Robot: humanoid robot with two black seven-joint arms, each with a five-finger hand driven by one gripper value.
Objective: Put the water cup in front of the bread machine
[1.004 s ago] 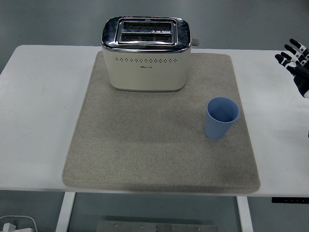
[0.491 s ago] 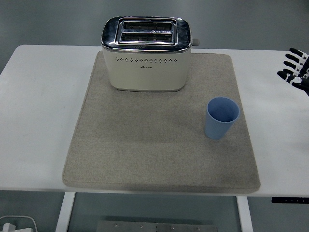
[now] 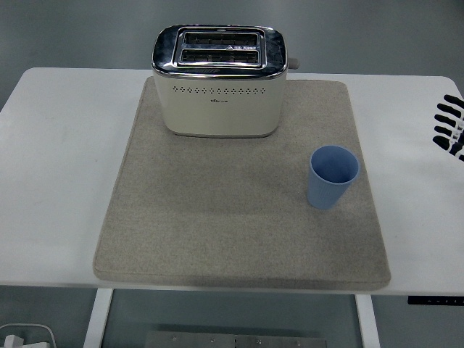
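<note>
A light blue cup (image 3: 333, 177) stands upright and empty on the right part of the grey felt mat (image 3: 217, 239). The cream toaster with a chrome top (image 3: 218, 80) sits at the back of the mat, left of the cup and farther away. Only the black fingertips of my right hand (image 3: 450, 126) show at the right edge, spread and holding nothing, well to the right of the cup. My left arm is out of view.
The mat covers the middle of the white table (image 3: 58, 167). Bare white tabletop lies on both sides of it. The table's near edge runs just below the mat's front edge.
My right hand has drawn back to the right and slightly down, so that less of it shows now. The cup and the toaster have not moved.
</note>
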